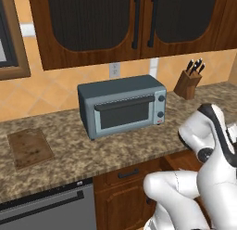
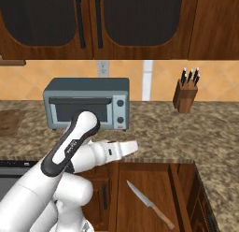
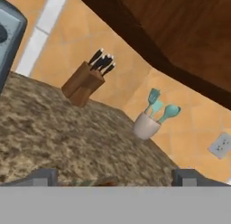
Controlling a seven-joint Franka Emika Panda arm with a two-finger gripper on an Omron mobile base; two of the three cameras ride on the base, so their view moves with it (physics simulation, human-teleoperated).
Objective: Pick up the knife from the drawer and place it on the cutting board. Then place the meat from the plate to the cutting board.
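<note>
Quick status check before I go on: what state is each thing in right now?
Drawer: open.
Knife: flat in the drawer, untouched.
Cutting board: bare, flat on the counter.
Toaster oven: door shut.
Upper cabinets: doors shut.
Knife block: upright, knives in.
End effector: open, holding nothing.

The white arm folds at a raised elbow, its forearm reaching forward and level over the counter's front edge. The gripper (image 3: 115,177) faces along the countertop, tilted sideways, its two dark fingertips (image 3: 43,177) standing wide apart with nothing between them.
</note>
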